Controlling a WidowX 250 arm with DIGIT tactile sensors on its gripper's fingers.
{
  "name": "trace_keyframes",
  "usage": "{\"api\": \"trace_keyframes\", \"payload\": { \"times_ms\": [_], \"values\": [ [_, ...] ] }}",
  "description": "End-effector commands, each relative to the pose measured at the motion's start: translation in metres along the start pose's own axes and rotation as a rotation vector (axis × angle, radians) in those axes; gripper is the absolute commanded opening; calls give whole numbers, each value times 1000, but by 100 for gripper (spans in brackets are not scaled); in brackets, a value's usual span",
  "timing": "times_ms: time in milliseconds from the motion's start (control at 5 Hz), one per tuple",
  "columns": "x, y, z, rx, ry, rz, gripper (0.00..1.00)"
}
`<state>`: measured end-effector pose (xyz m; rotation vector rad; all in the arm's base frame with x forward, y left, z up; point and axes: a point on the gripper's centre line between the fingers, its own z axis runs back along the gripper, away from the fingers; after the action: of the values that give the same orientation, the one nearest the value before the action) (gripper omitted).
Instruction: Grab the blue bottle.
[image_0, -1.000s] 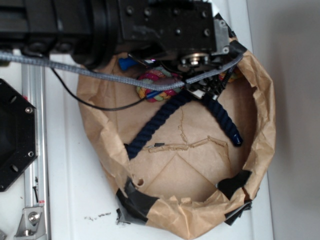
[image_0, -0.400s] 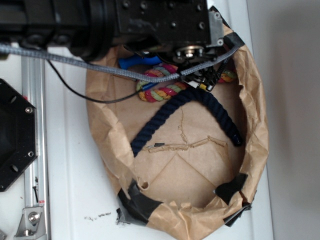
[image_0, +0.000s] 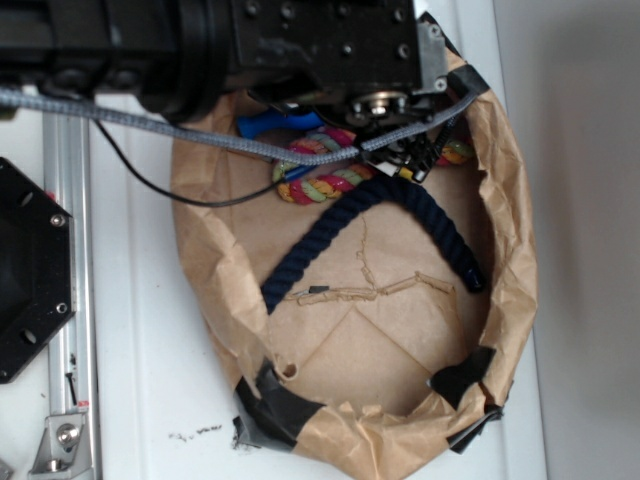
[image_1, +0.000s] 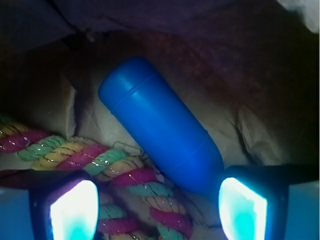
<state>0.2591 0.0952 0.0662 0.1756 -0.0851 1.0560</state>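
We are not yet holding the blue bottle (image_1: 159, 131), which lies on its side in the bag (image_0: 515, 300) beside the colourful rope (image_1: 107, 172), while our gripper (image_1: 157, 205) hangs wide open and empty, grasp undone.

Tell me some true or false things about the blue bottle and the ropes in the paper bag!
1. The blue bottle lies on its side. True.
2. The gripper is squeezing the bottle. False: its fingers stand apart, open, with the bottle's narrow end between them.
3. A colourful rope lies beside the bottle. True.
4. The dark blue rope is outside the paper bag. False: it lies inside, bent in an arch.
5. The bottle is red. False: it is bright blue.
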Motion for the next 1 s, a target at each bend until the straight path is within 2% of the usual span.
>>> {"api": "trace_keyframes", "payload": {
  "times_ms": [0, 200, 400, 600, 800],
  "values": [
    [24, 16, 1, 18, -136, 22, 100],
    [23, 7, -12, -8, -154, -98, 100],
    [23, -10, -34, -9, -88, -246, 100],
    [23, -20, -62, -17, 9, -349, 100],
    [19, -20, -63, -24, 13, -350, 0]
  ]
}}
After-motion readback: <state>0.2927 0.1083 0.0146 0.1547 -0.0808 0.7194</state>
